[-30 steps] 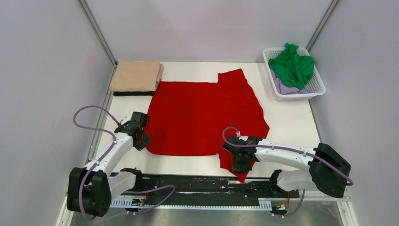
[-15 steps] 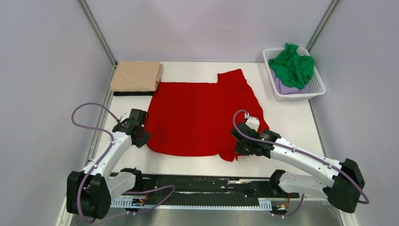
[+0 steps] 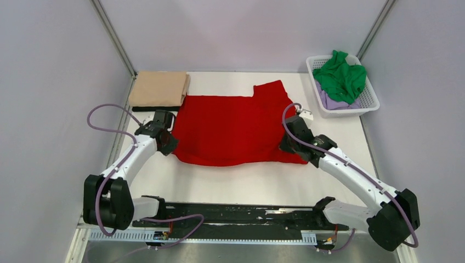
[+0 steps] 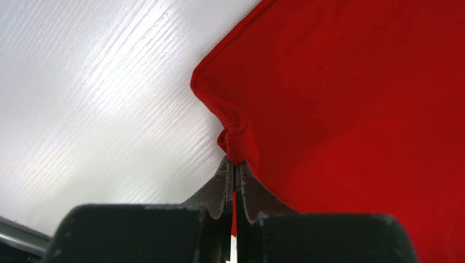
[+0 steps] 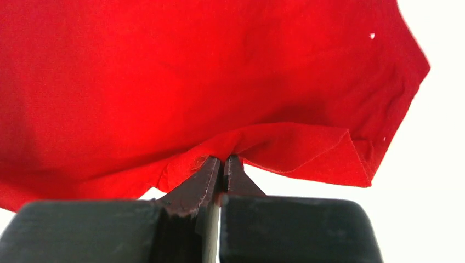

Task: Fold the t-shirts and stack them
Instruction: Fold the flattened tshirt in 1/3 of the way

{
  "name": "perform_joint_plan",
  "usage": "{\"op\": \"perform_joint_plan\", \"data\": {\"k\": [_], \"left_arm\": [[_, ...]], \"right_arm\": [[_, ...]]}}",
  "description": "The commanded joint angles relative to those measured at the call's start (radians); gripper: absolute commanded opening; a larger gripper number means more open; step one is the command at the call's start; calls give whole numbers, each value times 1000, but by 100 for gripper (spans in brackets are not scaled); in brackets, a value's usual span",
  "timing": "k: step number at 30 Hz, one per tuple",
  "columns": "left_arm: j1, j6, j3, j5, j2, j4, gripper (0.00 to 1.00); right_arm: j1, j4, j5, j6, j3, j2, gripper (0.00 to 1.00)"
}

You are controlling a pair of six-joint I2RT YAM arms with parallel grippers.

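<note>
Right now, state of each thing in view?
red t-shirt: being folded, near corners pinched.
tan t-shirt: folded, far-left corner.
basket: upright, holding two shirts.
green t-shirt: crumpled in basket.
lilac t-shirt: crumpled under green t-shirt.
left gripper: shut on red t-shirt.
right gripper: shut on red t-shirt.

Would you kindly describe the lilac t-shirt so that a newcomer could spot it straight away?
Look to the far right corner of the table, where a white lattice basket stands. Inside it, the lilac t-shirt lies crumpled beneath a green t-shirt; only its pale edge shows, the sole lilac cloth there.
</note>
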Motion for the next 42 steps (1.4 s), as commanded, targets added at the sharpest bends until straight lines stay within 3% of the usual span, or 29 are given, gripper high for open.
{"op": "perform_joint_plan", "data": {"k": [1,13,15,16,17,18,19,20,22,25,28,33,38,42], "left_arm": [[19,-10,74,-9,53,60,0],[71,-4,272,12,335,129,3],[84,-5,326,2,408,131,17],[90,-6,347,-5,453,137,35],[105,-5,395,-10,473,134,46],[125,-9,427,-1,512,103,69],[138,-7,481,13,524,89,78],[154,-3,499,44,532,86,93],[159,9,534,73,512,92,99],[160,36,543,84,460,88,100],[160,72,481,166,377,121,100],[147,127,273,385,284,260,100],[48,150,190,392,294,323,100],[23,158,209,400,379,368,100]], "right_arm": [[-84,144,-68,-102,64,51,0],[-281,322,-250,-200,185,344,0],[-322,356,-264,-204,241,437,3],[-345,369,-267,-206,280,490,4],[-371,374,-271,-204,329,543,7],[-395,365,-284,-206,391,612,9],[-412,351,-300,-210,445,649,14],[-422,341,-304,-211,486,671,25],[-425,327,-314,-225,525,676,64],[-421,344,-356,-228,486,622,89],[-407,384,-393,-217,362,533,99],[-348,461,-508,-198,157,386,100],[-296,502,-541,-156,34,328,100],[-289,561,-574,-156,22,387,100]]}}
